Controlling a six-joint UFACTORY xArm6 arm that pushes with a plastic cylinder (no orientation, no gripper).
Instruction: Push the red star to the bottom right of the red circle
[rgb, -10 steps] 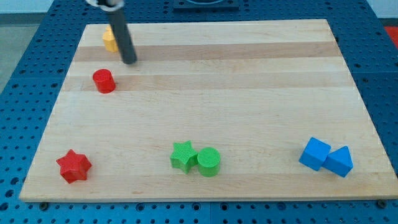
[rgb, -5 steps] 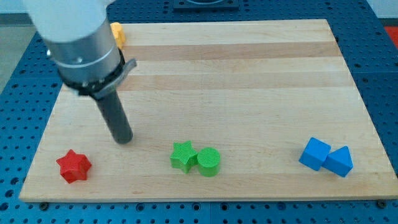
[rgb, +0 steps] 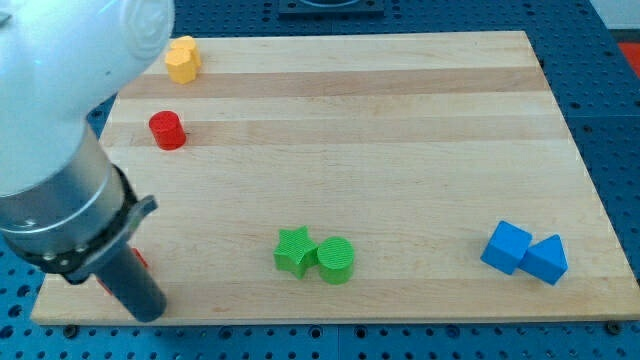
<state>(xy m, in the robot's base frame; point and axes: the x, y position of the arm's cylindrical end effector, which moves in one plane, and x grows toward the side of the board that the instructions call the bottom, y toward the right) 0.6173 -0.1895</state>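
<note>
The red circle (rgb: 167, 130) stands near the board's upper left. The red star (rgb: 139, 259) is almost wholly hidden behind my rod at the lower left; only a sliver of red shows beside it. My tip (rgb: 148, 312) rests at the board's bottom left edge, just below and in front of the star. The arm's big grey body fills the view's left side.
A yellow block (rgb: 182, 59) sits at the top left corner. A green star (rgb: 294, 250) and a green cylinder (rgb: 336, 260) touch at the bottom middle. A blue cube (rgb: 506, 246) and a blue triangular block (rgb: 545, 259) sit at the bottom right.
My tip has swept from near the yellow block, down past the red circle, to the board's bottom left edge. It now covers the red star. The blocks have not visibly moved.
</note>
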